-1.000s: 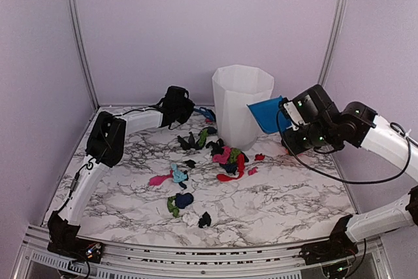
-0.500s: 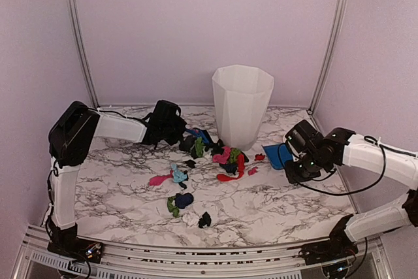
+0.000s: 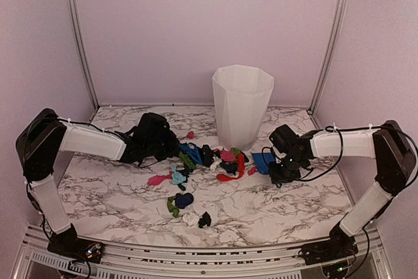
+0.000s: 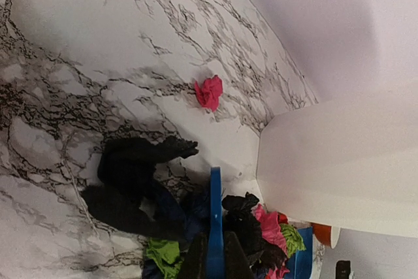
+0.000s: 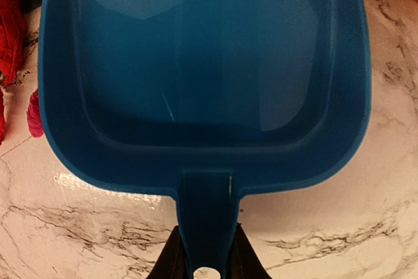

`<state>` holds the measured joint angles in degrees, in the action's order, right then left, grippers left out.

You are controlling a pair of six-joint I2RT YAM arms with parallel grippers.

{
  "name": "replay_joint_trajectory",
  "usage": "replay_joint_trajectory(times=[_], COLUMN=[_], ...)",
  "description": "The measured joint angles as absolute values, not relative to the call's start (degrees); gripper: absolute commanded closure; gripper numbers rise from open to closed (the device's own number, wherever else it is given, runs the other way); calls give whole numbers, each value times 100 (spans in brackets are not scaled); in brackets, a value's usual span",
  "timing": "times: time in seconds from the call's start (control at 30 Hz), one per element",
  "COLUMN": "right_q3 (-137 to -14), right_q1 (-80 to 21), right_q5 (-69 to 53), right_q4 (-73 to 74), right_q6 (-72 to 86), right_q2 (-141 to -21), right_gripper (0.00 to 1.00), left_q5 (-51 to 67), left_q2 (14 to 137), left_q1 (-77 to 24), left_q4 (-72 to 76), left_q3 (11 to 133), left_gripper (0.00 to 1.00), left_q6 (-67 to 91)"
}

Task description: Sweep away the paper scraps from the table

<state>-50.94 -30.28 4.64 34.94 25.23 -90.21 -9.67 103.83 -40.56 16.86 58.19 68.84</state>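
Paper scraps [image 3: 222, 160], black, red, pink, green and light blue, lie in a heap on the marble table [image 3: 287, 200] in front of the white bin. More scraps [image 3: 183, 202] lie nearer the front. One pink scrap [image 4: 209, 91] sits alone behind. My left gripper [image 3: 171, 147] is shut on the blue brush [image 4: 215, 227], whose head stands among the scraps [image 4: 261, 227]. My right gripper [image 3: 277, 164] is shut on the handle of the blue dustpan [image 5: 202, 63], which lies flat and empty on the table just right of the heap.
A tall white bin [image 3: 241, 104] stands at the back centre, right behind the heap. Pinkish walls close the back and sides. An orange object [image 4: 321, 233] shows beside the bin's base in the left wrist view.
The right arm lowered the dustpan from beside the bin's rim down to the table and moved it left toward the heap. The left arm swept the brush toward the front of the table and slightly left, pushing scraps together.
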Motion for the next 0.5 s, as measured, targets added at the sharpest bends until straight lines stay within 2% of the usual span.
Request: replay_joint_trajectory(times=[0.2, 0.5], right_q3=[-5094, -5277], right_q1=[-3264, -4576], right_q5=[193, -117], right_q4=[3148, 3059], right_q6=[2510, 2670], right_q2=[-9275, -9365], right_gripper=[100, 100], left_q5=[-937, -1103], left_q2=[9843, 8691], left_q1=[-4265, -4359], left_q4=[1640, 1166], left_q3=[5470, 5225], left_gripper=[100, 100], left_q6=[6504, 5760])
